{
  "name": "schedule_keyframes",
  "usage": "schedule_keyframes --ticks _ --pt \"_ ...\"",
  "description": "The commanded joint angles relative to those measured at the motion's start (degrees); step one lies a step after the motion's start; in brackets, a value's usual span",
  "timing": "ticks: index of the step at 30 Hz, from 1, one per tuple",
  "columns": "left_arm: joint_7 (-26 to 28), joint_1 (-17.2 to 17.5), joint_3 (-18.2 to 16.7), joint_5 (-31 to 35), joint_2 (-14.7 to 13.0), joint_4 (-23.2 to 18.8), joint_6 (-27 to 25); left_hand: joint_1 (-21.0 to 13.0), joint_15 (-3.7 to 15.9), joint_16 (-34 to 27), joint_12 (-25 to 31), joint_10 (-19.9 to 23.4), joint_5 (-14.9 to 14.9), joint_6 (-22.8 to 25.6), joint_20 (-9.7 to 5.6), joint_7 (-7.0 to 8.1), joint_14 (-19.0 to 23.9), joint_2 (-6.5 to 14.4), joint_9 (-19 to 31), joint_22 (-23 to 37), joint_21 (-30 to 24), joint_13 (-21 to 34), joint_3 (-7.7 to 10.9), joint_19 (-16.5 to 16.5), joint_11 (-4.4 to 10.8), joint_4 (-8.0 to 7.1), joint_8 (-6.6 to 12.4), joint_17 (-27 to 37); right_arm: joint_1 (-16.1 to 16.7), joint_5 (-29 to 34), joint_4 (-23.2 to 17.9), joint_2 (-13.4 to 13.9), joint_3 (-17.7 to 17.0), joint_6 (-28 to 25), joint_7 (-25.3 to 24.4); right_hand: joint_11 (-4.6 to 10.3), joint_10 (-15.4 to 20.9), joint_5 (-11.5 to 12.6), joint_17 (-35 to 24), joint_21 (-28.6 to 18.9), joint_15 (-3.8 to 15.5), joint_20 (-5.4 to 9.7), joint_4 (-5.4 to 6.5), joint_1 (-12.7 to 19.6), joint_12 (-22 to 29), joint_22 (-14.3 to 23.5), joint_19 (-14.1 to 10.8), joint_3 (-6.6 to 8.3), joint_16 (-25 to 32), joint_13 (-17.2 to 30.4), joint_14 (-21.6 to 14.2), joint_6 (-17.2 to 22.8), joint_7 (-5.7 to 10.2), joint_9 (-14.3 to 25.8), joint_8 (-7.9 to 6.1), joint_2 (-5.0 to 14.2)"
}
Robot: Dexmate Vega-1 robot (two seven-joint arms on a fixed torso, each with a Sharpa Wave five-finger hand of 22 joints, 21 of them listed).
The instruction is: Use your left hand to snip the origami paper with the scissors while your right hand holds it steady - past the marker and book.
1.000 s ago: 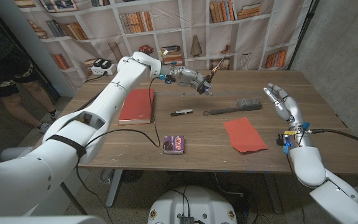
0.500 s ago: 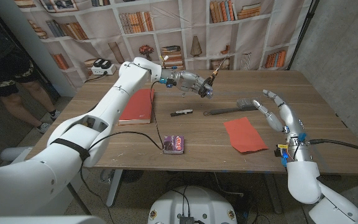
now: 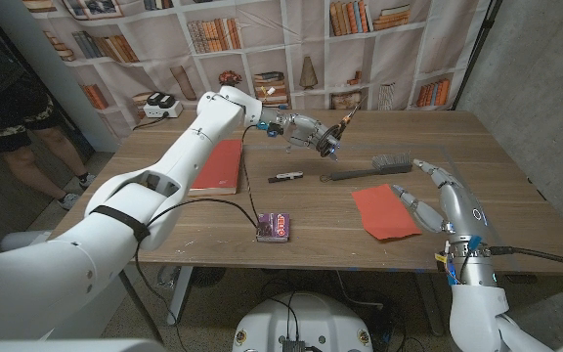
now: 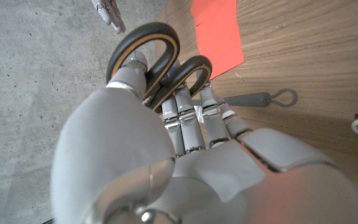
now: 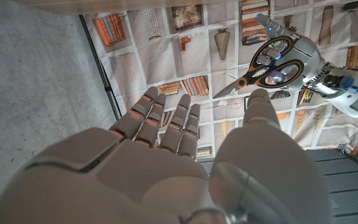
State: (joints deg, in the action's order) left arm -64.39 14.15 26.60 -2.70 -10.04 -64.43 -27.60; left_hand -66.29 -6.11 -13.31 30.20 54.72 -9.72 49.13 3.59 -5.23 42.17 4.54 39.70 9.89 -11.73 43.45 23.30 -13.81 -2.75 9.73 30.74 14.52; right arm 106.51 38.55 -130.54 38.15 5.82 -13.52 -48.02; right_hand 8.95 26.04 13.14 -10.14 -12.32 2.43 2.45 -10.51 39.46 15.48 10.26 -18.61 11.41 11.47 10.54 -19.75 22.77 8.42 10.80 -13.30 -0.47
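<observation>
Bookshelf-print backdrop behind a wooden tabletop [image 3: 213, 220]. Red origami paper [image 3: 384, 211] lies uncut, the landmark for what follows. Left hand [image 3: 306, 130] grips the scissors [image 3: 336, 130] aloft, well beyond the paper, above the marker [image 3: 284, 177]; the red book [image 3: 216, 165] lies further off. Right hand [image 3: 436, 196], empty with fingers spread, hovers just beside the paper, not yet holding it. Assessment: scissors acquired; approach, steadying and snip remain.

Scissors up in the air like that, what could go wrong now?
The left robot hand holds the scissors high above the table, far from the red origami paper, so the blades might swing into the brush on the way. The right robot hand isn't pressing the paper yet, so it could slide.
</observation>
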Motion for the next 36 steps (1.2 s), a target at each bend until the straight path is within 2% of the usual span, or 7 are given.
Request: schedule_keyframes --ticks 1,18,23,25,26,30,36 --pt "-2.0 -1.6 0.6 2.3 3.1 3.9 2.9 4.2 13.15 0.0 -0.1 8.5 -0.3 0.5 0.01 -0.03 10.6 4.2 0.2 0.2 0.1 0.0 10.96 -0.6 7.07 -8.35 0.31 0.3 5.8 10.1 -2.1 2.7 2.6 -9.7 -4.0 0.89 2.6 0.6 0.0 -0.9 2.12 0.05 0.4 3.1 0.8 0.3 -2.2 0.81 0.1 0.0 -2.5 2.8 0.88 0.3 -0.81 -0.91" --pt "-3.0 -1.3 -2.2 3.0 5.2 6.3 3.4 4.7 12.93 0.2 0.2 8.4 -0.3 0.4 0.31 0.14 10.6 4.2 0.3 0.2 0.1 -0.1 11.32 -1.0 7.56 -8.13 0.2 0.4 1.5 18.7 2.0 4.3 10.6 -18.2 -3.6 2.65 5.0 1.1 -0.1 -1.2 3.65 0.38 0.86 5.7 1.1 0.4 -4.3 1.49 0.1 0.0 -5.0 5.7 3.36 0.4 -1.12 -1.22" --pt "-4.4 -2.4 -2.4 3.2 5.6 8.9 4.3 4.8 12.9 0.2 0.2 8.2 -0.3 0.4 0.54 0.31 10.7 4.2 0.4 0.1 0.1 0.0 11.39 -1.2 7.69 -8.1 0.23 0.4 -0.3 20.1 3.5 4.6 12.5 -19.4 -2.9 2.79 5.2 1.1 -0.1 -1.1 3.74 0.52 0.87 6.0 1.1 0.4 -4.4 1.57 0.0 0.0 -5.1 5.9 3.61 0.4 -1.1 -1.24" --pt "-4.8 -2.6 -2.5 3.4 5.8 9.7 4.5 4.9 12.86 0.2 0.2 8.0 -0.3 0.3 0.68 0.16 10.6 4.2 0.3 0.1 0.1 -0.1 11.45 -1.3 6.91 -8.06 0.13 0.4 -0.9 20.0 4.1 4.5 13.1 -19.4 -2.7 2.83 5.2 1.1 -0.1 -1.1 3.87 0.57 0.89 6.1 1.1 0.4 -4.4 1.6 0.0 0.0 -5.2 6.0 3.67 0.4 -1.11 -1.25" --pt "-4.9 -2.8 -2.5 3.5 5.8 10.1 4.8 4.9 12.81 0.2 0.3 8.2 -0.3 0.1 0.8 0.19 10.6 4.3 0.4 0.1 0.1 0.0 11.43 -1.4 7.56 -8.04 0.1 0.5 -1.3 20.2 4.4 4.5 13.4 -19.5 -2.6 2.85 5.3 1.1 -0.1 -1.1 4.03 0.56 0.91 6.2 1.1 0.4 -4.4 1.62 0.0 0.0 -5.2 6.0 3.68 0.4 -1.08 -1.26" --pt "-5.4 -3.0 -2.7 4.2 6.0 11.0 5.0 5.1 12.86 0.2 0.3 8.0 -0.3 0.2 1.04 0.07 10.6 4.2 0.4 0.1 0.1 0.0 11.52 -1.4 7.6 -8.0 0.12 0.5 -3.0 20.9 5.9 4.4 14.8 -20.0 -2.2 2.89 5.4 1.2 -0.1 -1.1 4.08 0.66 0.93 6.3 1.0 0.4 -4.5 1.66 0.0 0.0 -5.3 6.3 3.82 0.4 -1.12 -1.29" --pt "-5.7 -2.5 -3.2 5.0 5.7 9.7 4.3 5.2 12.73 0.2 0.4 7.9 -0.3 0.2 1.15 0.17 10.6 4.2 0.6 0.1 0.2 0.1 11.63 -1.4 7.34 -7.94 0.17 0.6 -4.8 23.6 7.7 4.9 16.9 -21.6 -0.7 3.07 5.8 1.3 -0.1 -1.0 4.44 0.79 0.87 7.2 1.0 0.4 -4.6 1.91 -0.1 0.0 -5.7 7.0 4.07 0.4 -1.24 -1.3"
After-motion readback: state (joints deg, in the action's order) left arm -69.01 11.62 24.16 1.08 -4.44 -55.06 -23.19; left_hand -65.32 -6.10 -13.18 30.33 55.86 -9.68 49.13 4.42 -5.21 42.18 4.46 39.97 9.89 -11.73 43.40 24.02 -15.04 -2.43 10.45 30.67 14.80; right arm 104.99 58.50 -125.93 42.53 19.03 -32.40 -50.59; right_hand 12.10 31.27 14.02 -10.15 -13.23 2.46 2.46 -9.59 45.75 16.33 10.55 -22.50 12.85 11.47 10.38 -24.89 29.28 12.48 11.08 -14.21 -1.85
